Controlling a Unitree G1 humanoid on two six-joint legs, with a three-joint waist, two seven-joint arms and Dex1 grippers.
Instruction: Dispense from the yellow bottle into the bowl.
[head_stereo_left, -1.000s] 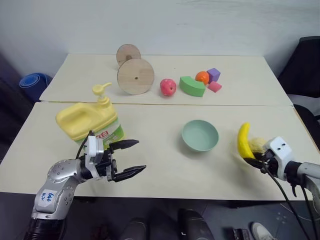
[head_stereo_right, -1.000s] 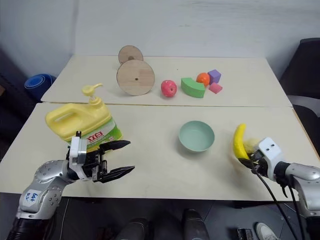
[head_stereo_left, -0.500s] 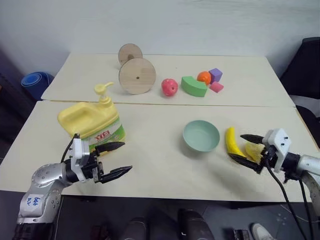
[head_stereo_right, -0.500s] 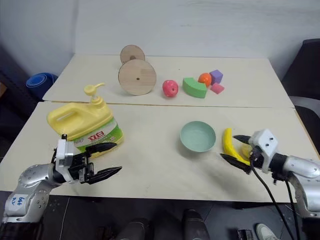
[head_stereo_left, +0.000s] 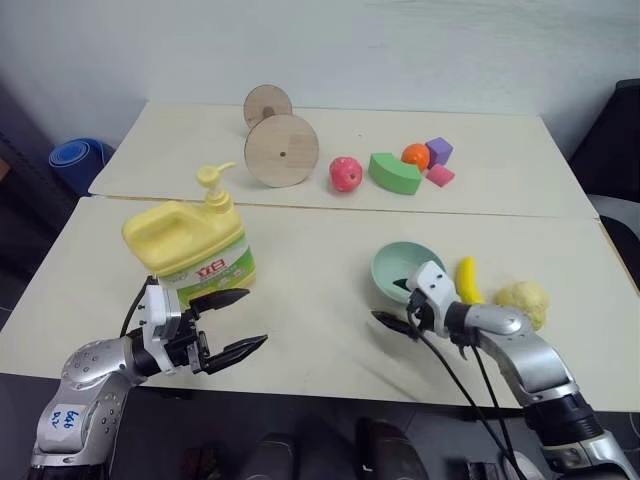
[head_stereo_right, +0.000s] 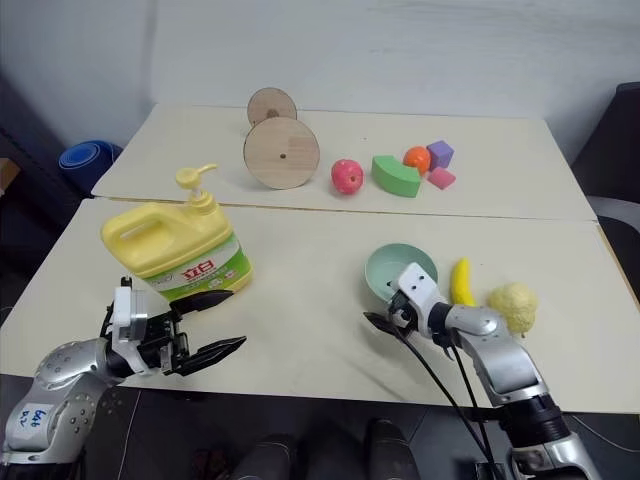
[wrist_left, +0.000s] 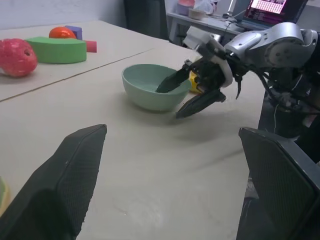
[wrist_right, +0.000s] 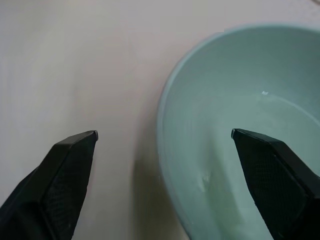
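Fingers of the right gripper (head_stereo_left: 397, 304) spread wide across the rim of the bowl (head_stereo_left: 395, 266), one black finger inside the pale green basin, the other outside over the bench (head_stereo_left: 300, 250), pinching nothing. Fingers of the left gripper (head_stereo_left: 235, 321) also stand spread and empty, hovering well above the bench at the 6 o'clock side of the yellow bottle (head_stereo_left: 188, 243). That bottle stands upright at 9 o'clock from the bowl, well apart from it, pump top pointing toward 1 o'clock. A banana (head_stereo_left: 467, 279) lies just beside the bowl at 3 o'clock, with a pale yellow lumpy ball (head_stereo_left: 524, 300) beyond it. Toward 12 o'clock on the far bench sit two wooden discs (head_stereo_left: 282, 151), a red apple (head_stereo_left: 346, 173), a green arch block (head_stereo_left: 394, 173), an orange ball (head_stereo_left: 416, 155) and purple and pink blocks (head_stereo_left: 438, 152).
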